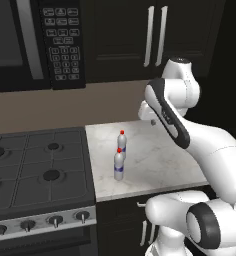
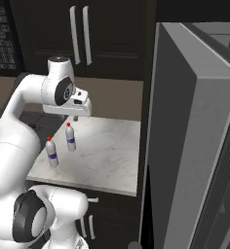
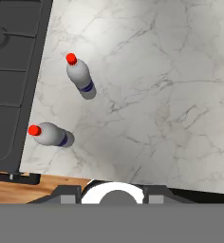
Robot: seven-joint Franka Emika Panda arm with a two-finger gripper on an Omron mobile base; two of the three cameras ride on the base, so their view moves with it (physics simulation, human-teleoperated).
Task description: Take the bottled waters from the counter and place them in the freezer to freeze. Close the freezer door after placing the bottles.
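1. Two water bottles stand upright on the marble counter (image 1: 160, 160), each with a red cap and a blue label band
2. The near bottle (image 1: 119, 164) is close to the front edge; the far bottle (image 1: 122, 142) stands just behind it, both near the stovetop (image 1: 37, 167)
3. The gripper (image 1: 153, 121) hangs high near the counter's front edge, to the right of the bottles, fingers drawn narrow, holding nothing
4. One grey fridge door (image 2: 185, 146) stands to the right of the counter

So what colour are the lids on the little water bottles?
Red, on both bottles. The hand view shows them best.
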